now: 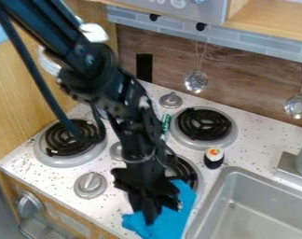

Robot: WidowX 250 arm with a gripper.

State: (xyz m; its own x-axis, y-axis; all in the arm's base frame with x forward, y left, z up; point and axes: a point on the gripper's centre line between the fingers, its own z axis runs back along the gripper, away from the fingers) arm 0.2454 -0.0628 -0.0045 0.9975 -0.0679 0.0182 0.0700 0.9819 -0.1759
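The gripper is down at the blue cloth – how far open, or holding anything, cannot be told – and a low sideways drag could snag cloth on the nearby burner.

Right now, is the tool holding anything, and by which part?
Cannot be told: the tool overlaps the cloth left of its middle in view, but any grip there is hidden.

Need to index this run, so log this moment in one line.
hand: at blue cloth; cloth: on stovetop, beside sink; sushi piece: near sink corner
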